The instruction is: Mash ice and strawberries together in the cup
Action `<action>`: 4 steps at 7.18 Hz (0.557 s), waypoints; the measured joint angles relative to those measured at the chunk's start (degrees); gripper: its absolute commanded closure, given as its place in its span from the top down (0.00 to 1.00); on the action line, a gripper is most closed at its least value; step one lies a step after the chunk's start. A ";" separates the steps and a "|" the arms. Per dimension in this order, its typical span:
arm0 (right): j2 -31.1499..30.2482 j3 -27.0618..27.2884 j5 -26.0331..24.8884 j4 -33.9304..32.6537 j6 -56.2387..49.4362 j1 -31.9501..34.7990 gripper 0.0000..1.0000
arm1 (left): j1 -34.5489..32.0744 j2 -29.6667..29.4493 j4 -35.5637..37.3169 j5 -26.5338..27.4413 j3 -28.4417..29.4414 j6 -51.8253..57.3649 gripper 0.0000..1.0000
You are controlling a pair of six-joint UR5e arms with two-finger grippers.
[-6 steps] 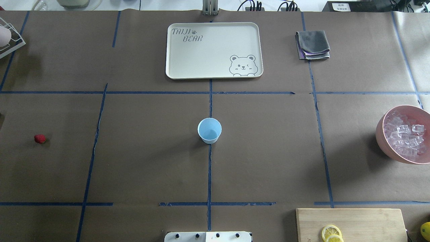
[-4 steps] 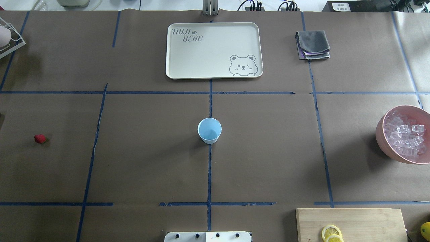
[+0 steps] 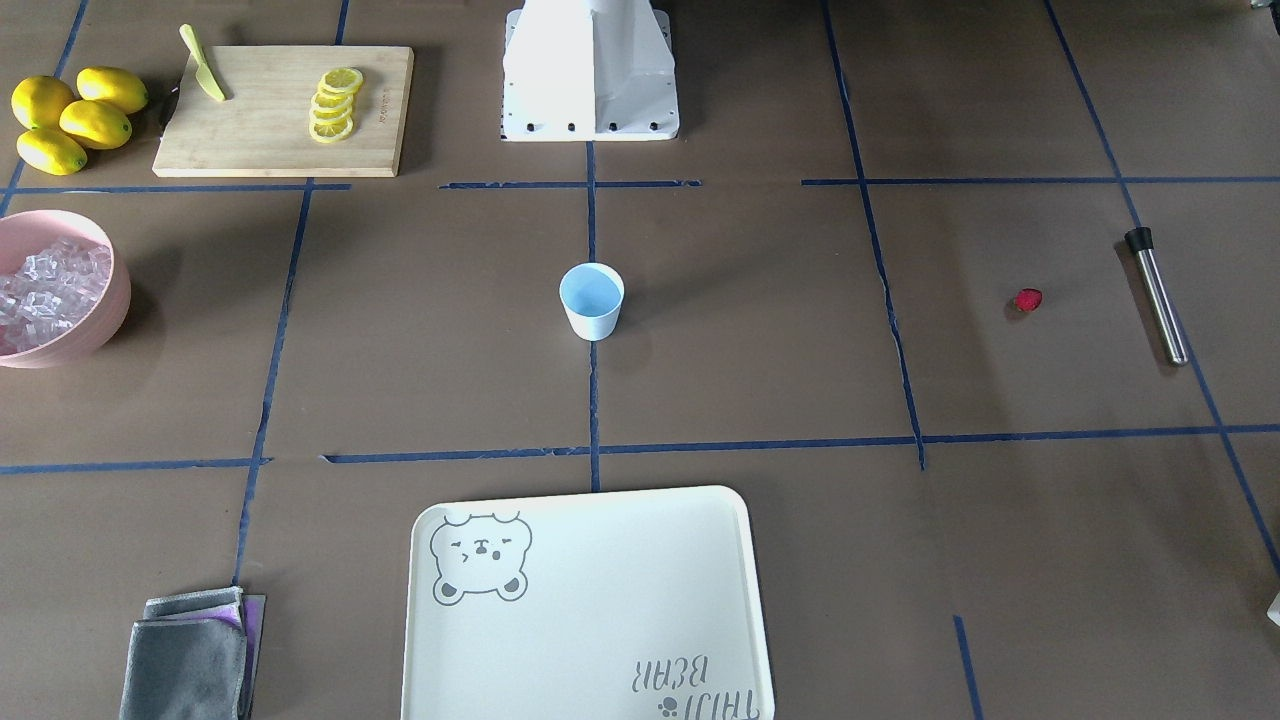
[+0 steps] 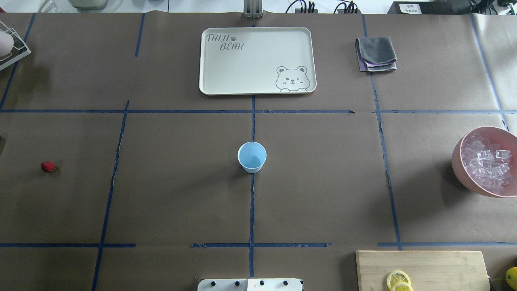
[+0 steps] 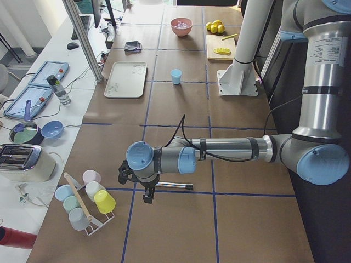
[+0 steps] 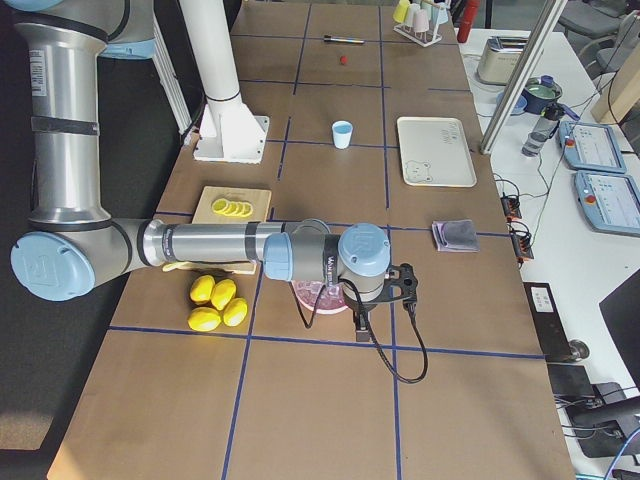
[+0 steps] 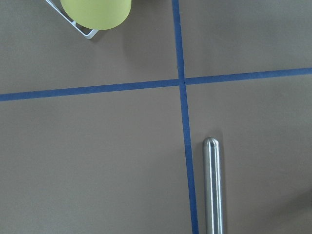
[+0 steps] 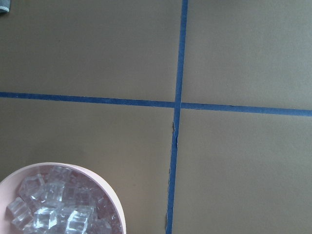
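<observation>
The pale-blue cup point(image 4: 252, 157) stands upright and looks empty at the table's middle. The strawberry point(image 4: 48, 166) lies alone far to the left, also seen in the front view point(image 3: 1028, 299). The ice point(image 4: 486, 163) fills a pink bowl point(image 4: 457, 161) at the right edge. My left gripper point(image 5: 148, 195) shows only in the exterior left view, over the end of a steel rod point(image 3: 1160, 298); it is open. My right gripper point(image 6: 358, 322) shows only in the exterior right view, hanging by the bowl's edge, open.
A cream bear tray point(image 4: 257, 60) and a folded grey cloth point(image 4: 376, 53) lie at the far side. A cutting board point(image 3: 283, 110) with lemon slices, a knife and lemons point(image 3: 75, 115) sits near the robot's base. A cup rack point(image 5: 85, 200) stands by the left gripper.
The cup, the strawberry and the bowl of ice have stayed put. The pink shape at the overhead view's top left edge shows the same as before.
</observation>
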 measured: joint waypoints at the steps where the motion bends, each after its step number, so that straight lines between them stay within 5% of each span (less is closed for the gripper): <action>1: 0.85 -0.11 -0.40 -0.08 -0.02 -0.44 1.00 | 0.00 0.00 -0.04 0.02 0.00 0.00 1.00; 4: 1.72 -0.36 -1.32 0.29 0.52 -2.19 0.99 | 0.00 0.05 -0.18 0.00 -0.12 0.00 1.00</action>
